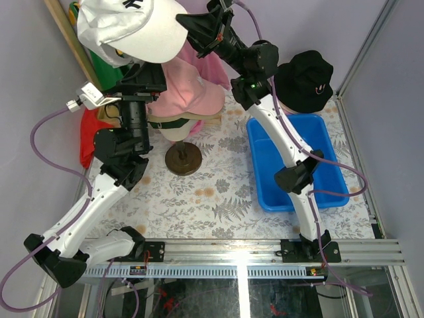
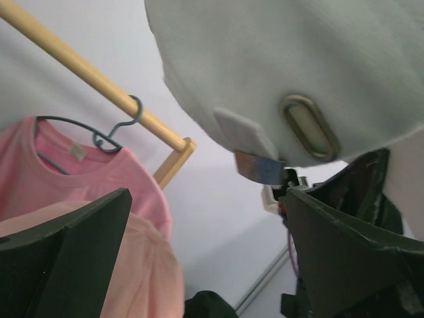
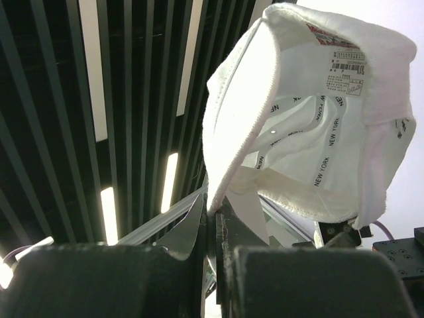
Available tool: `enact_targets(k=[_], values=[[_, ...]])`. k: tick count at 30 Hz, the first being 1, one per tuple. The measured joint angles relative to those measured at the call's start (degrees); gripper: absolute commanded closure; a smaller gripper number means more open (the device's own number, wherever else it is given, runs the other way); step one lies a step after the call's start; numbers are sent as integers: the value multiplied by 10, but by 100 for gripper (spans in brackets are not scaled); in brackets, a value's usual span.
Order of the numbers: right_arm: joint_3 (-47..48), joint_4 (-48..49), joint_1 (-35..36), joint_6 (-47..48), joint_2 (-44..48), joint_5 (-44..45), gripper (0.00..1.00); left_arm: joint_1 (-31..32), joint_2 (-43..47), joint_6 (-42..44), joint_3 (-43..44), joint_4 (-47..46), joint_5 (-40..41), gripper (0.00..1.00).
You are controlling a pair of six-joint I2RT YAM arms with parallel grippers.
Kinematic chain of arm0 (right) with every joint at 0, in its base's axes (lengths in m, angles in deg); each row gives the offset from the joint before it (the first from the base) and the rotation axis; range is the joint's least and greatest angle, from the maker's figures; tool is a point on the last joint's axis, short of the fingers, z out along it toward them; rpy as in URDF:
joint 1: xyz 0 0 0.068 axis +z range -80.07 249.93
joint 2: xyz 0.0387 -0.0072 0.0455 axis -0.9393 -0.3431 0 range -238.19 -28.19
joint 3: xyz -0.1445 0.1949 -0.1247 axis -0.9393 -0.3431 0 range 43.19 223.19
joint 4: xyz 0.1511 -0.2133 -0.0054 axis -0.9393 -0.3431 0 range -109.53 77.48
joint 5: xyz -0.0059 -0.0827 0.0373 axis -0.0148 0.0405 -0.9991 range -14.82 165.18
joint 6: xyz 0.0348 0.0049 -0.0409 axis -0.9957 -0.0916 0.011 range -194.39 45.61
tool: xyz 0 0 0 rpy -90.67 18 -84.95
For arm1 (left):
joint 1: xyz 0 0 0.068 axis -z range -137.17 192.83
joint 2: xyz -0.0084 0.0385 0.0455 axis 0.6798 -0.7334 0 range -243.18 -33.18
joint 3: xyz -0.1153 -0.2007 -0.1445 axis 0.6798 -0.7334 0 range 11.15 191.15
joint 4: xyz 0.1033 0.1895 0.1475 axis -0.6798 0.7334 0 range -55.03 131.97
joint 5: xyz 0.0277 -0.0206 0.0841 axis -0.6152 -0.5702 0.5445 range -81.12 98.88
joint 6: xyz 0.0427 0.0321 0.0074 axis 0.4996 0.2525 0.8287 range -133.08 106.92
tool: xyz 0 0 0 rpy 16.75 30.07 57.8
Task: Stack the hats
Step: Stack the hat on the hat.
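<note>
My right gripper is shut on the edge of a white baseball cap and holds it high at the back left; the right wrist view shows its jaws pinching the cap's rim. My left gripper is open just below that cap, with the cap's back strap above its fingers. A pink cap sits on the mannequin head beneath. A black bucket hat rests at the back right.
A blue bin stands on the right of the patterned table. The mannequin's round base is mid-table. Pink T-shirt and green T-shirt hang from a wooden rail at back left. A red cloth lies left.
</note>
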Motion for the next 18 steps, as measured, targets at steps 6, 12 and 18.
enact_targets(k=[6,12,18], values=[[0,0,12,0,0,7,100,0,3,-42,0,-28,-9,0],[-17,4,31,0,1,7,100,0,-5,-45,13,-53,24,1],[-79,7,40,-6,17,21,100,0,-27,-7,42,-76,99,24]])
